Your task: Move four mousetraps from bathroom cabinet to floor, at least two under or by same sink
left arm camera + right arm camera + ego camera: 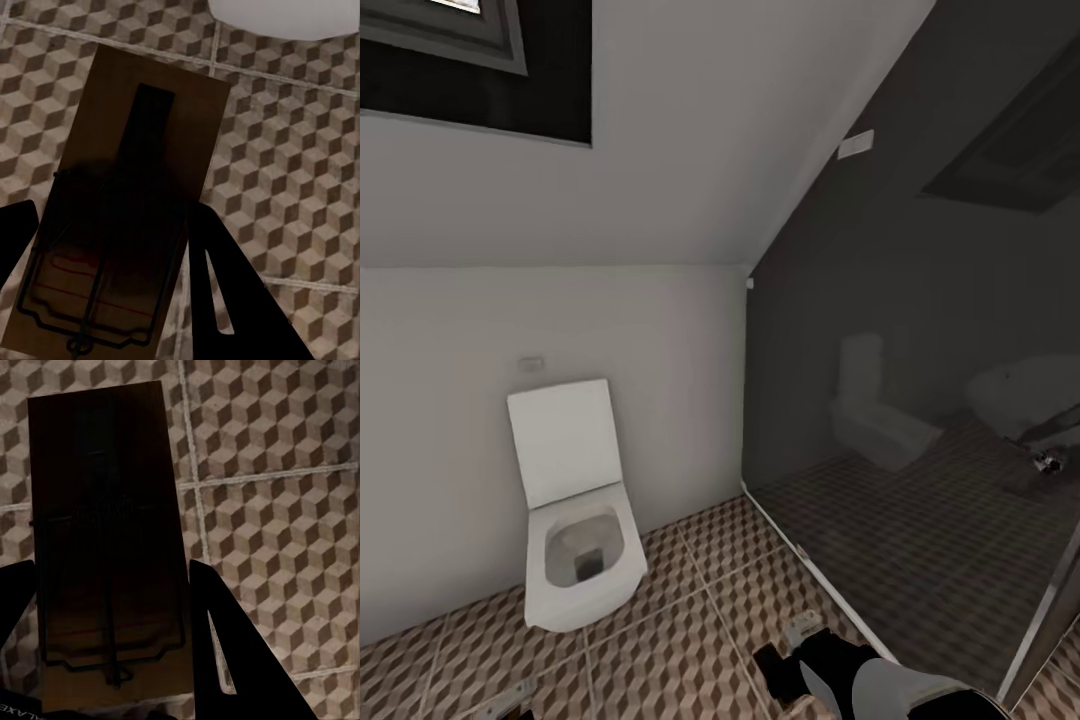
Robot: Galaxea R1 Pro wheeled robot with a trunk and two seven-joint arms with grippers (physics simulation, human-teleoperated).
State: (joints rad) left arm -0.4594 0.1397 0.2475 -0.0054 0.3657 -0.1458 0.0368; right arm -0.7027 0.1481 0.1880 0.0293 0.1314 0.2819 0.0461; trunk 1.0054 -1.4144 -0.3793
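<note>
Claws grasp mousetraps: left claw (112, 255) one (127, 187); right claw (112, 615) another (105, 532), above floor (285, 510).

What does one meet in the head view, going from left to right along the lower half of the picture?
White wall → toilet → patterned floor tiles → dark glass panel with the toilet's dim reflection.

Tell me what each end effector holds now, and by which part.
Each holds a flat brown wooden mousetrap with wire parts: the left end effector one, the right end effector another, both gripped across the wired end's long edges.
</note>
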